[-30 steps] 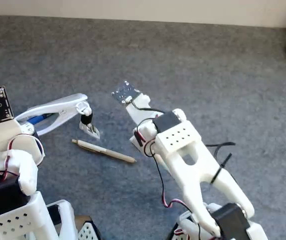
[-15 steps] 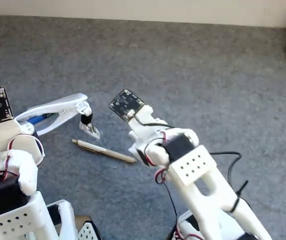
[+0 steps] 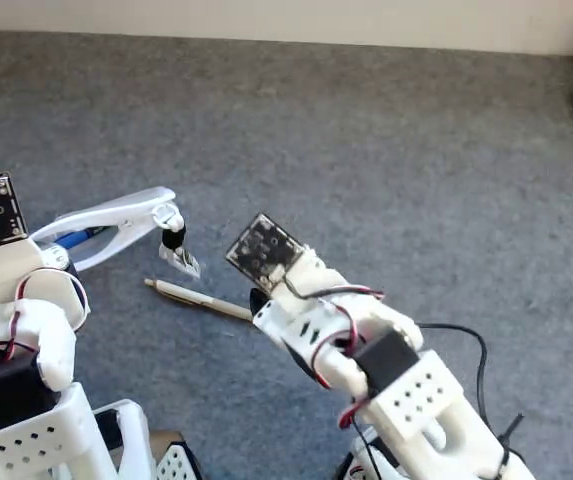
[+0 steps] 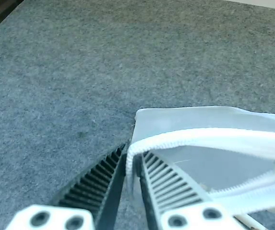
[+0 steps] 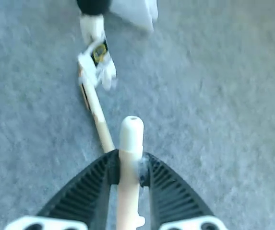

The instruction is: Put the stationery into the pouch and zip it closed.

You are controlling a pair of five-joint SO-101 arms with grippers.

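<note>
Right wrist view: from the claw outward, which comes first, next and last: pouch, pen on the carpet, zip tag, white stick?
1. White stick, between the right gripper's jaws.
2. Pen, on the carpet beside one jaw.
3. Zip tag, at the pen's far end.
4. Pouch, beyond the tag.
</note>
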